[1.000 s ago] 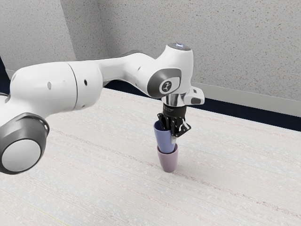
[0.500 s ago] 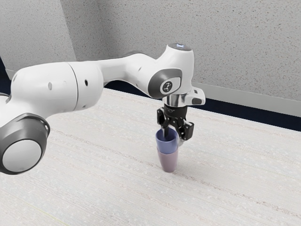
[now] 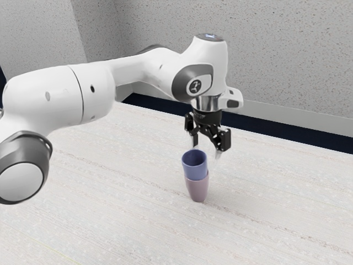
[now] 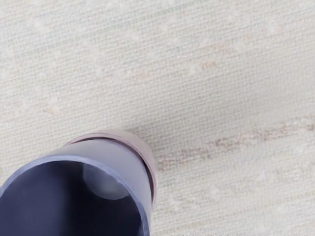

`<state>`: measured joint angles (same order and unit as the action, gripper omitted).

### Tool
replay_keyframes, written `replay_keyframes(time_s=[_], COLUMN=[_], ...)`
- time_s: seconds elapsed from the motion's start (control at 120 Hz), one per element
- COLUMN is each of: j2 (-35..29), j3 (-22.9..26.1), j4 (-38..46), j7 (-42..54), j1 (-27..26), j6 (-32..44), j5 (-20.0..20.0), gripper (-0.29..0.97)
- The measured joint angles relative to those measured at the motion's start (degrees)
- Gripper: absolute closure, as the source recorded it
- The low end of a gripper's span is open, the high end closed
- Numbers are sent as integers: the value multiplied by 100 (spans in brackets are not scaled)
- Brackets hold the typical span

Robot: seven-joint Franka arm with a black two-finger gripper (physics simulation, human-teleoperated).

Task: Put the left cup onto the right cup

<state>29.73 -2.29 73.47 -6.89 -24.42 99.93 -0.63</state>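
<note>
The slate-blue plastic cup (image 3: pixel 194 164) sits upright, nested inside the mauve plastic cup (image 3: pixel 197 189) on the pale, faintly streaked worktop (image 3: pixel 110 212); the black two-finger pincer (image 3: pixel 207 149) hangs just above the blue cup's rim, its fingers spread apart, gripping nothing.

Bright, even, diffuse light. Tabletop (image 3: pixel 110 210) pale and matte. White arm (image 3: pixel 66 99) shaded softly on its underside; light seems to fall from above. Blue cup (image 4: pixel 74 196) interior dark, pale patch at its bottom. Faint shade at pink cup (image 3: pixel 197 190) base.
</note>
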Motion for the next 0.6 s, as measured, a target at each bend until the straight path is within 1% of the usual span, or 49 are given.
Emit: replay_keyframes(time_s=[0.125, 0.342, 0.467, 0.6], j2=[-434, -1599, -2258, -2696], j3=[9, 9, 9, -10], j4=[231, 1323, 1939, 2092], j7=[-54, -110, -20, 254], j1=[39, 119, 308, 561], j6=[-70, -251, -375, -468], j5=[61, 99, 97, 76], gripper=[3, 2, 2, 2])
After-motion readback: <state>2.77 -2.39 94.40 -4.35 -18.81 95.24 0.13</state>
